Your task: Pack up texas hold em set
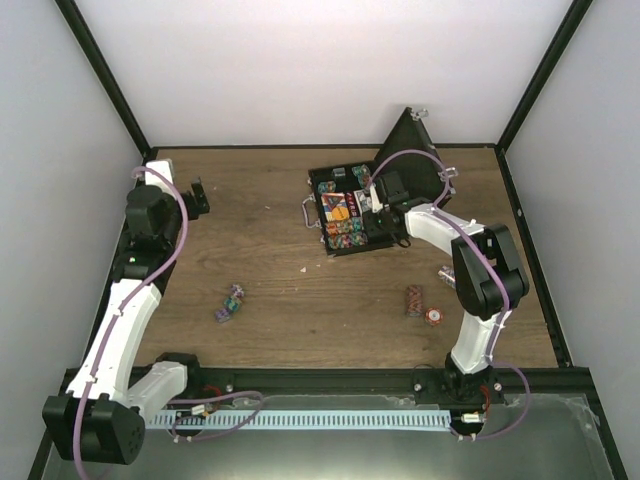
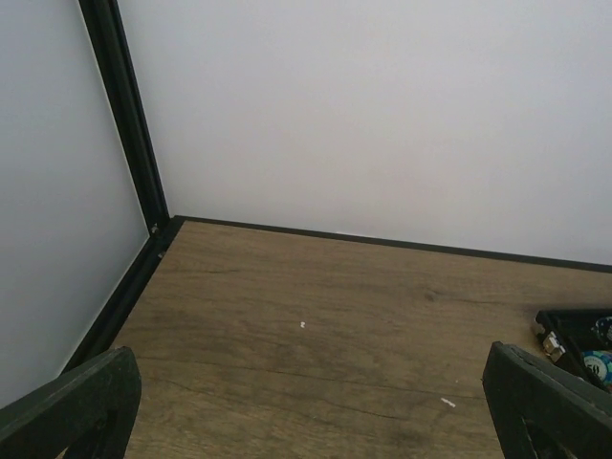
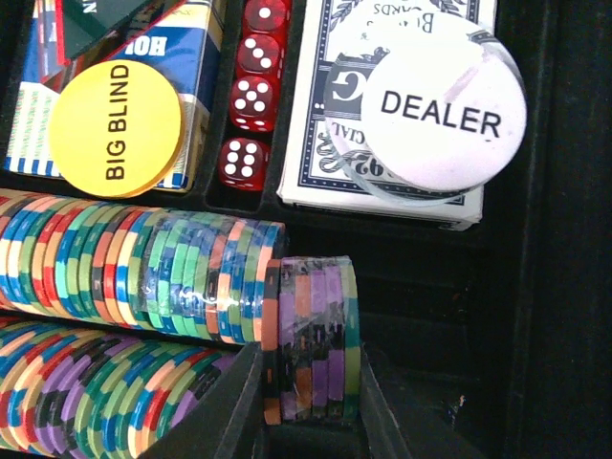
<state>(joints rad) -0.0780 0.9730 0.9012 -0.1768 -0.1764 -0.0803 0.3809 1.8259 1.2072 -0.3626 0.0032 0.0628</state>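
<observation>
At the far right-centre of the surface (image 1: 290, 290): case (image 1: 350, 251) lies open with its tray facing up.
Lid (image 1: 408, 150): raised, standing at the far right side of the tray.
Right arm (image 1: 440, 225): reaches from the near right base to the tray, wrist over its right part.
Right jaws: clenched on the purple stack (image 3: 311, 335), one finger (image 3: 234, 411) against each flat end.
Purple stack: purple, orange and green chips in clear film, on edge inside the tray, just beside the right end of the upper row.
Upper row (image 3: 124, 258): multicoloured chips on edge, film-wrapped, lying in a tray slot.
Lower row (image 3: 96, 392): a second multicoloured row, just below the upper row, partly hidden by the left finger.
Dice (image 3: 253, 96): four red dice lined up in a narrow slot between the two decks.
Left deck (image 3: 186, 57): blue box, with a yellow BIG BLIND button (image 3: 115, 124) lying on it.
Right deck (image 3: 316, 115): blue-backed pack, with a white DEALER button (image 3: 445, 110) lying on it.
Case wall (image 3: 559, 239): black lining, right of the right deck.
Left arm (image 1: 120, 320): stretched along the left edge of the surface.
Left jaws: released, fully spread, grasping nothing; fingers (image 2: 76, 406) frame bare wood near the far left corner.
Left loose stack (image 1: 228, 303): on the surface, near centre-left, well apart from the case.
Right loose stack (image 1: 413, 300): on the surface, near the right arm.
Single chip (image 1: 434, 316): flat on the surface, just beside the right loose stack.
</observation>
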